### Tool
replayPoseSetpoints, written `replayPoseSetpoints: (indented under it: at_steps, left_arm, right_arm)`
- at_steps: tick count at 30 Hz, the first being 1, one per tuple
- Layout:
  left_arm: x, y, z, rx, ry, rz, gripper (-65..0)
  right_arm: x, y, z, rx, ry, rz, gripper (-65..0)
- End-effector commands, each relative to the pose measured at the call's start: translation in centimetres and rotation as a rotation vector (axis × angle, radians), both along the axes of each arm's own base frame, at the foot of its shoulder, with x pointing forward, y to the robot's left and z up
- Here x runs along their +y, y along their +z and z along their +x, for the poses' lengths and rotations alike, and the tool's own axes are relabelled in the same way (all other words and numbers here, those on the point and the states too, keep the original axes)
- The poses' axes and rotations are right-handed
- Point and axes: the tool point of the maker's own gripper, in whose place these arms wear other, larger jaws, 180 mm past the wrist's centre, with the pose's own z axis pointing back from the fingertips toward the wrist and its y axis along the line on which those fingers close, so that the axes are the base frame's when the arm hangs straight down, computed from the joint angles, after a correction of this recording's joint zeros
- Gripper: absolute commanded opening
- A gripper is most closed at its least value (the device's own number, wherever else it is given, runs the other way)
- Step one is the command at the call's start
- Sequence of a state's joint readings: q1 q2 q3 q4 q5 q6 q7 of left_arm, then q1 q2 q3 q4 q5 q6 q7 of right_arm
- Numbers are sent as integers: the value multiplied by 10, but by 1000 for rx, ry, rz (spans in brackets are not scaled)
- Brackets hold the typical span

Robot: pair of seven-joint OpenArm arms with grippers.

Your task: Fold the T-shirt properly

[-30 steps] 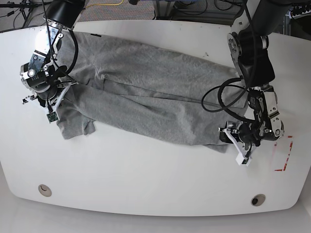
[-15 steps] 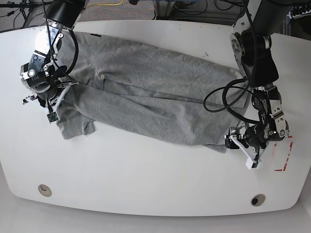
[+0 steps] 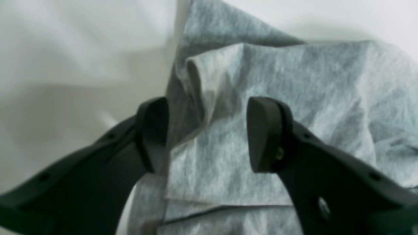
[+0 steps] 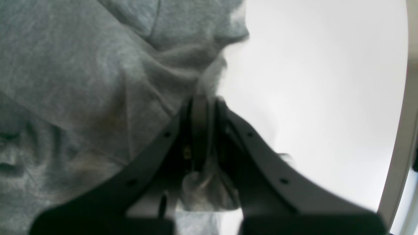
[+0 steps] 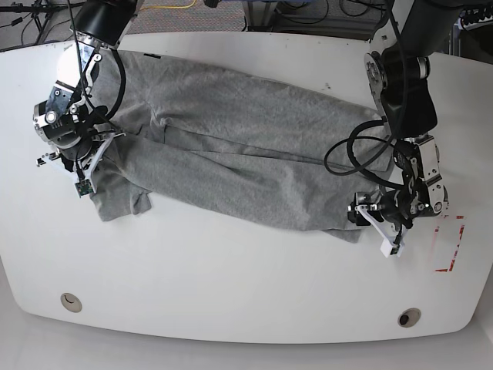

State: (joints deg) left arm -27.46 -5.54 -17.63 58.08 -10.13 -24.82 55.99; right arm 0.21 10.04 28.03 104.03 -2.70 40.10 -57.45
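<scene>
- The right gripper (image 5: pixel 79 158), at the left end of the base view, has its jaws pinched tight on a bunched fold of the grey T-shirt (image 5: pixel 231 158). In the right wrist view the cloth is squeezed between the jaws and spreads away to their left, with bare white bench (image 4: pixel 310 81) to their right. Judging by this, the grip pins that end so the fabric can be pulled taut.
- Between the two arms the T-shirt lies flat along the bench, doubled lengthwise, with a crease running down its middle.
- The left gripper (image 3: pixel 209 130), at the right end of the base view, has its jaws standing wide, straddling a layered corner of the shirt without clamping it; one jaw sits at the cloth's edge. It looks lined up to close on that corner.
</scene>
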Motion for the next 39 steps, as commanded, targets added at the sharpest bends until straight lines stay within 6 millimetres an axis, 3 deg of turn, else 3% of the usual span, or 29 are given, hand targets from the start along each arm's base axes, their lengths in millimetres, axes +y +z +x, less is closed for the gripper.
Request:
replayPoseSetpoints:
  at_steps: [1, 6, 13, 18, 25, 32, 39]
  left_arm:
    - [2, 19, 15, -60, 5, -7, -290]
    - [0, 18, 15, -56, 3, -9, -294]
    - [0, 17, 14, -53, 3, -10, -399]
    - [-11, 14, 13, -44, -44, 15, -418]
    - [-23, 0, 7, 3, -94, 26, -646]
    - [-26, -2, 8, -7, -94, 18, -650]
    - [-22, 25, 20, -92, -92, 47, -650]
  right_arm:
    - [-2, 15, 10, -51, 6, -9, -644]
    - [-2, 14, 10, -51, 6, -8, -644]
    - [-2, 15, 10, -53, 6, -8, -644]
    - [-2, 15, 10, -53, 6, -8, -644]
    - [-2, 15, 10, -53, 6, -8, -644]
    - [-2, 15, 10, -53, 6, -8, -644]
    - [-3, 15, 10, -53, 6, -11, -644]
